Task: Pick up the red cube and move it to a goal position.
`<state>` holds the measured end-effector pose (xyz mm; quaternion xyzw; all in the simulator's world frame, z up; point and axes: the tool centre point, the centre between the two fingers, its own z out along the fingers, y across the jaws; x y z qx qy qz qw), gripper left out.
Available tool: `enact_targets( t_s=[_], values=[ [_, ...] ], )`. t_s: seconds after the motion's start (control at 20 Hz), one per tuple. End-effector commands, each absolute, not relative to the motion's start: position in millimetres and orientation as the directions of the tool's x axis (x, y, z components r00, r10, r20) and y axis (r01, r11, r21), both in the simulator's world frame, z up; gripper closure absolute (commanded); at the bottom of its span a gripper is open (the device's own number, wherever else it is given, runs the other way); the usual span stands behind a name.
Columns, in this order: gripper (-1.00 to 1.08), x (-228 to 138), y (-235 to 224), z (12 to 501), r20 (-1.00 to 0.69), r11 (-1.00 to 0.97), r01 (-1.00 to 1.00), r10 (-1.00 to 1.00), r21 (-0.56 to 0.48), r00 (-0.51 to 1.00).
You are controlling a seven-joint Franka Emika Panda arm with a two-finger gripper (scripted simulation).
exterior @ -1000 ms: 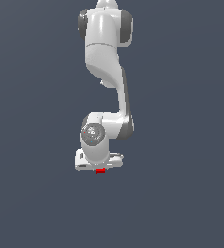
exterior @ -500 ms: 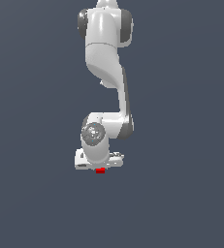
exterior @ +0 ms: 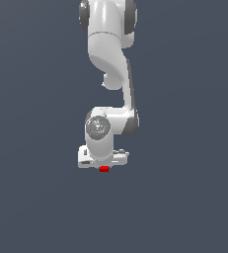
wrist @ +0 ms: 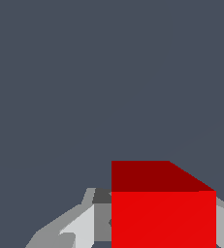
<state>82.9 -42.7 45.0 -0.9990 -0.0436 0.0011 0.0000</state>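
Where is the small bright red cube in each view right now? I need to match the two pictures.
Exterior view: the small bright red cube sits just below the white gripper, slightly below the picture's centre.
Wrist view: the cube fills the foreground, with grey fingers on either side of it.
Shared landmark: the gripper itself, around the cube in both views.

Cube (exterior: 104, 169) sits between jaws of gripper (exterior: 103, 167); plain grey ground open on every side, no obstacles.
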Motion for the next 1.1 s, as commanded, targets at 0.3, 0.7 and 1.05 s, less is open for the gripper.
enact_targets(
  t_s=[0.3, 0.7, 1.05],
  values=[
    [1.08, 56, -23, 98, -0.001, -0.996, 0.087, 0.087, 0.000, 0.996],
    [1.08, 23, 2, 164, 0.000, -0.996, 0.088, 0.088, 0.001, 0.996],
    [1.08, -8, 25, 227, 0.000, -0.996, 0.088, 0.088, 0.001, 0.996]
  ],
)
